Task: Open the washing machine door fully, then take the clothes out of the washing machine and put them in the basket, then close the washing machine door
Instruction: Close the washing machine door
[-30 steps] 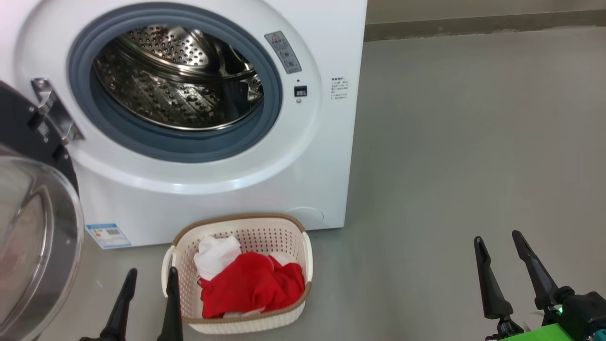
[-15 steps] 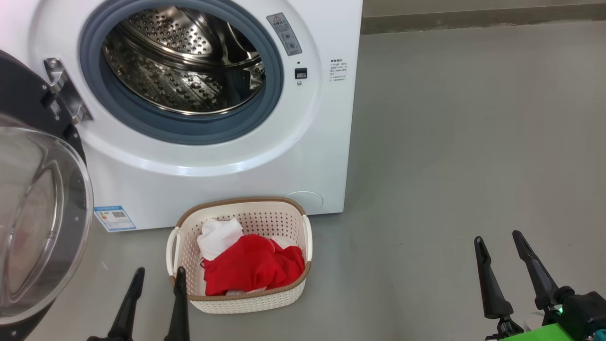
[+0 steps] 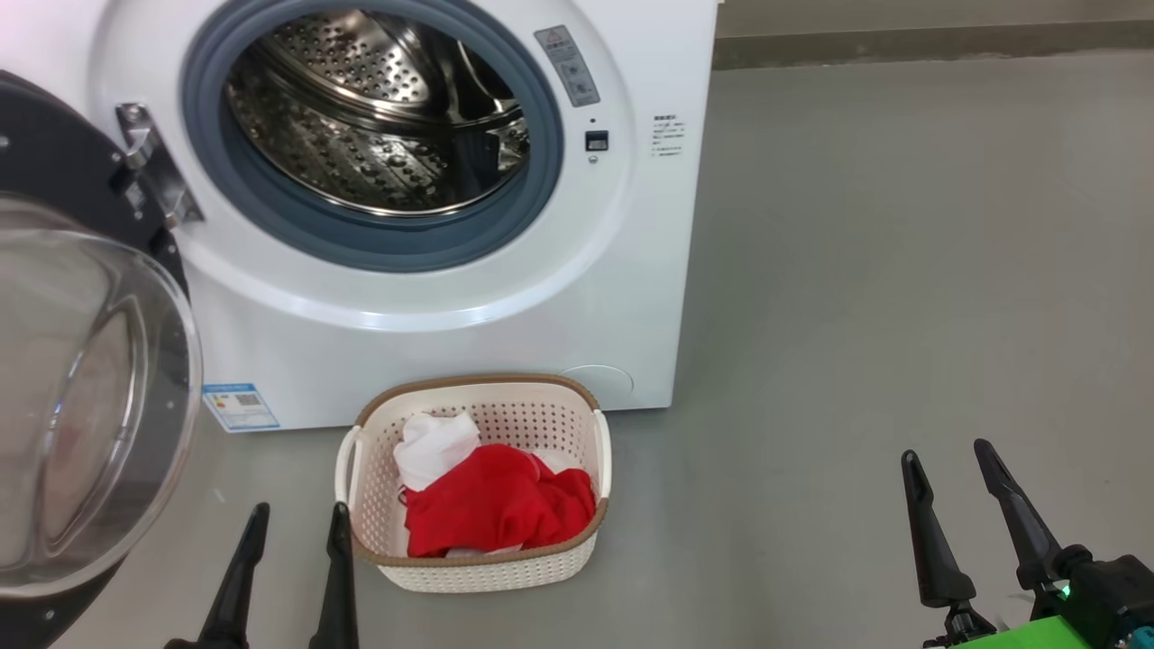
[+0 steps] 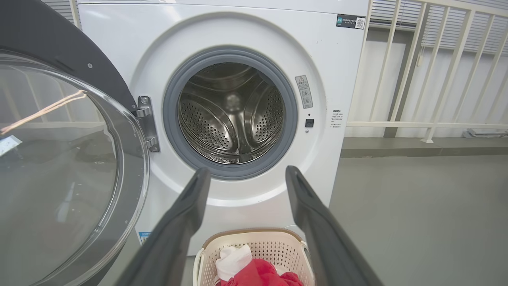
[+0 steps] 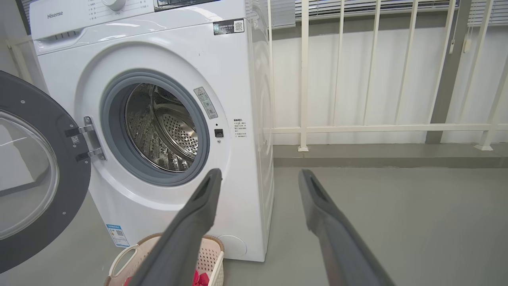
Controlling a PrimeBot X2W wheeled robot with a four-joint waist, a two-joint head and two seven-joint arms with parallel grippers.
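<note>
**Grippers.** The left gripper has its two long dark fingers spread well apart and holds nothing. The right gripper is likewise spread and empty, above bare grey floor.

**Basket.** Just right of the left gripper stands the small cream-white perforated plastic basket with a brown woven-look rim. The nearer finger does not touch its handle. The basket contains the clothes: soft bright red garments and a smaller white cloth piece.

**Door.** Left of the left gripper, nearer than the machine front, hangs the large round washing machine door. It has a glossy black rim around a bulging clear glass bowl and is swung wide on its metal hinge.

**Machine.** Ahead of both grippers, beyond the basket, is the big white front-loading washing machine. Its perforated steel drum, inside the grey rubber ring, appears empty.

**Handling.** By this evidence only door closure is left.
- The door is rigid, hinged and probably fairly heavy.
- The glass is smooth and curved and offers no purchase.
- Push on the black rim at the edge farthest from the hinge, where leverage is greatest, until the latch engages.
- The left gripper is the better placed.
</note>
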